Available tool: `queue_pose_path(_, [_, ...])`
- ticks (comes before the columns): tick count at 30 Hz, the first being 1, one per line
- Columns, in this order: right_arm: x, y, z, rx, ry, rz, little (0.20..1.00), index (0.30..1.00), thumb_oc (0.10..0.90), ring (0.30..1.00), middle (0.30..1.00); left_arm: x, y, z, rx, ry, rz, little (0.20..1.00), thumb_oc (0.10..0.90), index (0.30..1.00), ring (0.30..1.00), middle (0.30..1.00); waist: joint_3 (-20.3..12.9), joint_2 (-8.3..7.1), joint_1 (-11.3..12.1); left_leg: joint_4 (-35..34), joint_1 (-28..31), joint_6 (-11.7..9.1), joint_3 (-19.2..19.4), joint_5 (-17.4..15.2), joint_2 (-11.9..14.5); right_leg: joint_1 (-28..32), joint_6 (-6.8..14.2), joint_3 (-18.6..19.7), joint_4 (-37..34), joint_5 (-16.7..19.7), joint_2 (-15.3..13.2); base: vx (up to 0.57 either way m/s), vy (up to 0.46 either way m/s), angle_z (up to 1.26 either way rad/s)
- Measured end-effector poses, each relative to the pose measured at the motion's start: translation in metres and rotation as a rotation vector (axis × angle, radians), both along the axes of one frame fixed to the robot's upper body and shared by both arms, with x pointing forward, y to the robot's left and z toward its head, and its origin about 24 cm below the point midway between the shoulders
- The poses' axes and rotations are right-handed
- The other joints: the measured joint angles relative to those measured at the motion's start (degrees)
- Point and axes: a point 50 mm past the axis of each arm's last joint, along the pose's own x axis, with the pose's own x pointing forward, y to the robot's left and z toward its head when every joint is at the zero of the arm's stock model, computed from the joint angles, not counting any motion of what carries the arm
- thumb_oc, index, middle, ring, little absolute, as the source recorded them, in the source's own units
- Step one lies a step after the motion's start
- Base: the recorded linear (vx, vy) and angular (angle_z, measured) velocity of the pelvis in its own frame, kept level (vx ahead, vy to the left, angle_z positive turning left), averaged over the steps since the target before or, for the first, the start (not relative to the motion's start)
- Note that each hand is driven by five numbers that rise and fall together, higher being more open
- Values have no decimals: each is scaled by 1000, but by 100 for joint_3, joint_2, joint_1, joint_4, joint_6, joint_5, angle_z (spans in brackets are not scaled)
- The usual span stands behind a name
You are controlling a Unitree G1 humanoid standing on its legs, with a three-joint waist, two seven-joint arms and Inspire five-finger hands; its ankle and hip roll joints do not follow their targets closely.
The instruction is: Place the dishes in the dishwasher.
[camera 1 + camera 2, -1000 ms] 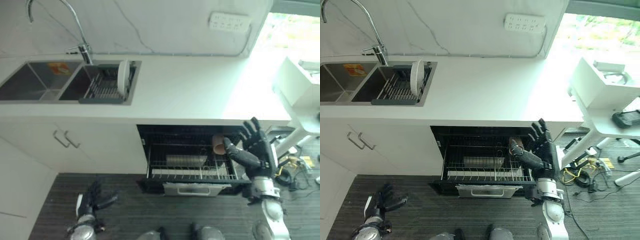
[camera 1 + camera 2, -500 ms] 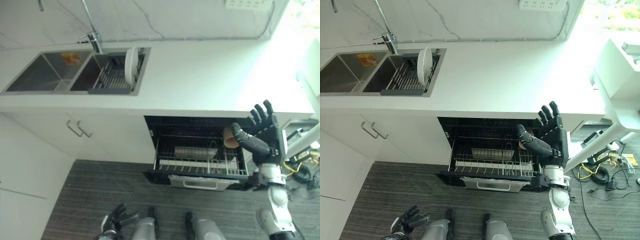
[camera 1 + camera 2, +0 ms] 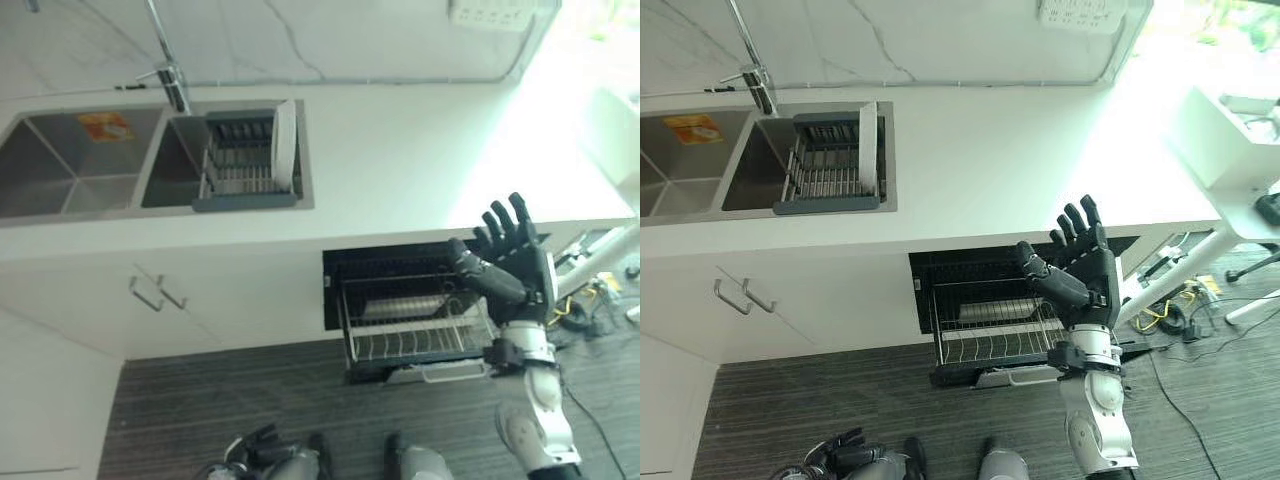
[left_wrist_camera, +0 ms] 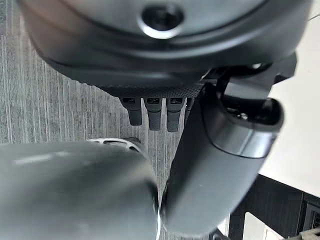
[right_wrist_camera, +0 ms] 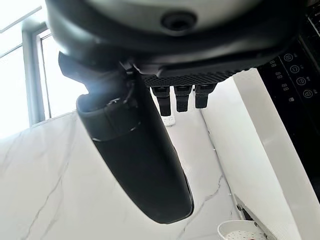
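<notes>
One white plate (image 3: pixel 285 140) upright in sink rack (image 3: pixel 243 160); right hand (image 3: pixel 510 262) fingers spread, empty, before open dishwasher (image 3: pixel 410 320)

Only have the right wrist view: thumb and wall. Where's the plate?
Observer: The plate stands upright in the rack in the sink, with neither hand on it.
Operator: Dishwasher open?
Observer: Yes. The dishwasher is open under the counter, with its basket pulled out.
Operator: Left hand?
Observer: The left hand is low near the floor, open and empty.
</notes>
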Motion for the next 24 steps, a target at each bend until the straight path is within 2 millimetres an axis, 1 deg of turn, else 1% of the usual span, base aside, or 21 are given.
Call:
queue_pose_path(1, [1, -1, 2, -13, -3, 0, 900, 900, 800, 900, 900, -2, 1, 0, -1, 10, 3, 900, 800, 900, 900, 900, -45, -78, -9, -24, -51, 12, 7, 37, -117, -1, -108, 1, 49, -187, 196, -17, -74, 20])
queue_pose_path(2, [1, -4, 5, -30, -9, -4, 900, 900, 800, 900, 900, -3, 1, -1, -14, 10, 28, 900, 800, 900, 900, 900, -82, -144, 37, -27, -121, 7, -8, 50, -284, -30, -343, 68, 4, -326, 307, -1, -66, 31])
queue_pose_path(3, [1, -9, 8, -58, -12, -10, 900, 900, 800, 900, 900, -3, -2, -1, -30, 8, 43, 900, 800, 900, 900, 900, -106, -181, 45, 8, -214, 19, -23, 58, -476, -18, -563, 225, -98, -532, 346, 5, -55, 32])
queue_pose_path(4, [2, -12, 9, -79, -8, -13, 900, 900, 800, 900, 900, -2, -3, -1, -34, 8, 43, 900, 800, 900, 900, 900, -102, -110, 58, 36, -266, 22, -47, 67, -548, -9, -790, 294, -176, -614, 342, 13, -44, 36])
queue_pose_path(5, [1, -13, 8, -85, 2, -13, 900, 900, 800, 900, 900, -5, -5, -2, -40, 12, 49, 900, 800, 900, 900, 900, -118, -19, 74, -7, -280, -33, -66, 110, -573, -13, -780, 224, -212, -611, 315, 32, -38, 24])
queue_pose_path(7, [1, -12, 7, -87, 4, -9, 900, 900, 800, 900, 900, -8, -5, -3, -39, 9, 72, 900, 800, 900, 900, 900, -132, 2, 79, -260, -228, -224, -77, 231, -689, -85, -792, 217, -157, -572, 265, 46, -27, 15])
queue_pose_path(8, [0, -13, 6, -101, 13, -21, 900, 900, 800, 900, 900, -10, -5, -3, -37, 11, 73, 900, 800, 900, 900, 900, -133, -4, 86, -384, -179, -458, -23, 256, -717, -65, -853, 313, -180, -528, 229, 57, 6, 11])
queue_pose_path(9, [-1, -13, 4, -127, 33, -38, 900, 900, 800, 900, 900, -9, -4, -2, -25, 8, 74, 900, 800, 900, 900, 900, -101, -113, 109, -321, -166, -666, 92, 203, -728, -41, -982, 329, -253, -430, 77, 66, 35, 9])
queue_pose_path(10, [0, -13, 1, -153, 57, -49, 900, 900, 800, 900, 900, -6, -1, 0, -9, -6, 74, 900, 800, 900, 900, 900, -58, -216, 127, -8, -270, -420, -31, 231, -735, -24, -968, 344, -220, -441, -57, 103, 77, 9])
queue_pose_path(11, [1, -15, -5, -173, 94, -59, 900, 900, 800, 900, 900, -3, 2, 1, 8, -13, 73, 900, 800, 900, 900, 900, -62, -298, 143, 344, -369, -480, -409, 224, -644, 6, -963, 406, -225, -447, -165, 111, 94, 8])
queue_pose_path(12, [3, -17, -8, -179, 117, -68, 900, 900, 800, 900, 900, -1, 1, 2, 16, -15, 66, 900, 800, 900, 900, 900, -31, -360, 150, 373, -414, -570, -646, 205, -510, 14, -933, 437, -210, -459, -214, 119, 104, 7])
queue_pose_path(13, [4, -19, -13, -171, 139, -82, 900, 900, 800, 900, 900, 1, 0, 1, 22, -13, 76, 900, 800, 900, 900, 900, -35, -287, 144, 440, -534, -607, -783, 186, -235, 16, -893, 434, -188, -480, -222, 162, 132, 4])
queue_pose_path(14, [4, -20, -17, -170, 163, -86, 900, 900, 800, 900, 900, 1, -2, 1, 19, -12, 95, 900, 800, 900, 900, 900, -31, -216, 145, 437, -653, -609, -796, 189, -36, 21, -854, 425, -177, -503, -218, 179, 137, 1])
queue_pose_path(15, [4, -20, -19, -172, 178, -82, 900, 900, 800, 900, 900, 1, -2, 1, 18, -13, 107, 900, 800, 900, 900, 900, -14, -154, 148, 360, -750, -651, -821, 223, 79, 20, -799, 433, -131, -541, -233, 208, 160, 3])
queue_pose_path(16, [4, -20, -19, -173, 182, -84, 900, 900, 800, 900, 900, 3, -2, 1, 15, -16, 131, 900, 800, 900, 900, 900, -3, -93, 144, 395, -933, -749, -945, 284, 190, 25, -760, 432, -104, -595, -243, 191, 151, -1])
queue_pose_path(17, [4, -21, -19, -173, 186, -91, 900, 900, 800, 900, 900, 9, -2, 2, 8, -33, 152, 900, 800, 900, 900, 900, 11, -5, 207, 389, -1200, -966, -1055, 425, 357, 71, -675, 446, -113, -645, -257, 233, 197, -5])
queue_pose_path(18, [4, -22, -19, -174, 189, -96, 900, 900, 800, 900, 900, 12, -4, 3, 2, -41, 152, 900, 800, 900, 900, 900, 31, 24, 265, 377, -1304, -1043, -1079, 501, 477, 165, -576, 481, -109, -702, -305, 298, 262, -11])
queue_pose_path(21, [4, -20, -12, -181, 165, -88, 900, 900, 800, 900, 900, 10, -4, 1, 2, -27, 166, 900, 800, 900, 900, 900, 26, 122, 238, 282, -1317, -1021, -1051, 527, 697, 594, -71, 641, -112, -1002, -663, 342, 302, -16])
queue_pose_path(22, [2, -20, -8, -187, 147, -83, 900, 900, 800, 900, 900, 9, -4, 1, 4, -23, 173, 900, 800, 900, 900, 900, 12, 177, 210, 373, -1186, -903, -836, 801, 609, 771, 204, 753, -137, -1149, -852, 383, 338, -25])
queue_pose_path(23, [1, -18, -8, -189, 147, -70, 900, 900, 800, 900, 900, 9, -2, 1, 10, -25, 173, 900, 800, 900, 900, 900, 11, 36, 216, 548, -1154, -632, -689, 705, 377, 845, 283, 992, -165, -1216, -975, 383, 346, -20])
queue_pose_path(24, [1, -16, -9, -189, 150, -61, 900, 900, 800, 900, 900, 11, 0, 2, 14, -30, 171, 900, 800, 900, 900, 900, 29, -39, 235, 596, -1113, -506, -605, 625, 291, 834, 267, 980, -139, -1244, -946, 511, 497, -25])
